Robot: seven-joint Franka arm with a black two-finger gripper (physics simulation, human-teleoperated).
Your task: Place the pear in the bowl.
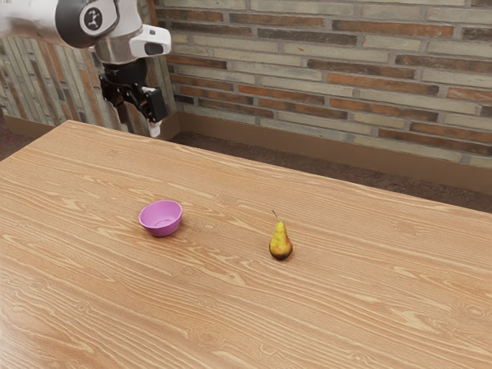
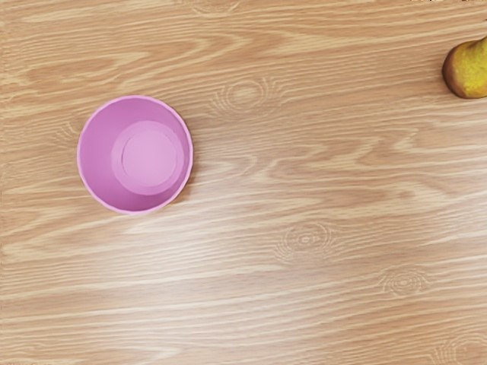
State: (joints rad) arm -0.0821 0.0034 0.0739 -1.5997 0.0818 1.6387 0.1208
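My gripper (image 1: 141, 128) is raised above the table's far edge at the exterior view's upper left, its two fingers apart and nothing between them. A pink bowl (image 1: 161, 218) stands upright on the tabletop, away from the gripper; looking down into the bowl (image 2: 148, 157) in the wrist view, I see a bare inside. The yellow and brown pear (image 1: 280, 242) rests on the table, stem up, apart from the bowl toward the exterior view's right. In the wrist view part of the pear (image 2: 468, 70) is cut off by the picture's border.
The wooden table (image 1: 369, 284) extends around both things. Its far edge runs below the gripper, and a brick wall (image 1: 330, 77) rises behind it.
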